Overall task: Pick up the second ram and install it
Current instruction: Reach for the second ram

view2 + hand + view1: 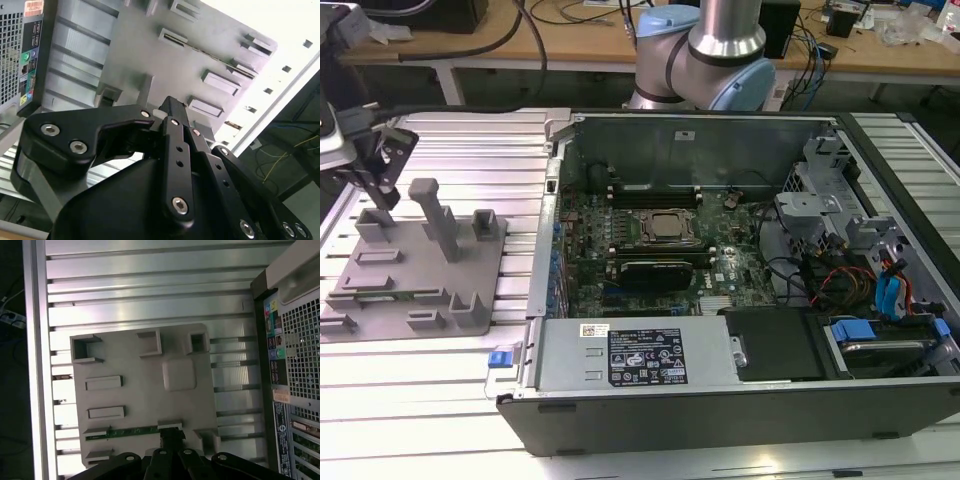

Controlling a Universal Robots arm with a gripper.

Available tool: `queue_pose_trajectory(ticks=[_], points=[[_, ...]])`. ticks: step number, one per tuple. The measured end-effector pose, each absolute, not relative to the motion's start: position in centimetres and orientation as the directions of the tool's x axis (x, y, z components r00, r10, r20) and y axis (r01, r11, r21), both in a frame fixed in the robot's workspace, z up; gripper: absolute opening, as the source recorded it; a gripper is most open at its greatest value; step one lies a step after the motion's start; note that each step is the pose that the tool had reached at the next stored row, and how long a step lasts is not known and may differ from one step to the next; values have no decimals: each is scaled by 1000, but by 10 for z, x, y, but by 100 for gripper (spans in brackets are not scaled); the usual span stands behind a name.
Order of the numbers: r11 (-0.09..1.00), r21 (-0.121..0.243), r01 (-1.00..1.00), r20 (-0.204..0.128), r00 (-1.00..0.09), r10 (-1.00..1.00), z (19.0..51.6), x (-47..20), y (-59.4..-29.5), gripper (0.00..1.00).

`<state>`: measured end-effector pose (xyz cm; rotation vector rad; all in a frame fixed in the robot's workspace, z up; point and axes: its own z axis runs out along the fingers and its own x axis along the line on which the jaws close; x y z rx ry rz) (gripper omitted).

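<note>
The second ram is a thin green stick lying on edge in a slot of the grey fixture plate, at the exterior view's left. It runs between two holders in the first wrist view and appears as a thin strip in the second wrist view. My gripper hangs above the far side of the plate, clear of the stick. Its black fingers are shut together with nothing between them in both wrist views.
An open computer case lies right of the fixture, with the motherboard, processor socket and long memory slots exposed. One tall grey post stands on the fixture plate. The ribbed metal table surrounds both.
</note>
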<state>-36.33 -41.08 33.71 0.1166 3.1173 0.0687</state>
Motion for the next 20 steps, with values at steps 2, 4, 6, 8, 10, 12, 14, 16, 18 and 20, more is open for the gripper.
queue_pose_trajectory(ticks=[2, 4, 6, 8, 10, 12, 14, 16, 18, 20], points=[[996, 45, 74, -19, -997, 75, 336, -366, -414, 8], [996, 45, 74, -19, -997, 75, 335, -368, -416, 8], [996, 45, 74, -19, -997, 75, 334, -371, -418, 8], [996, 45, 74, -19, -997, 75, 332, -374, -420, 8], [996, 45, 74, -19, -997, 75, 329, -379, -422, 8], [996, 45, 74, -19, -997, 75, 327, -381, -423, 8], [996, 45, 74, -17, -997, 75, 321, -387, -425, 8], [996, 45, 75, -17, -997, 75, 319, -389, -425, 8], [996, 44, 74, -16, -997, 75, 319, -389, -425, 8], [996, 44, 74, -16, -997, 75, 319, -389, -425, 8]])
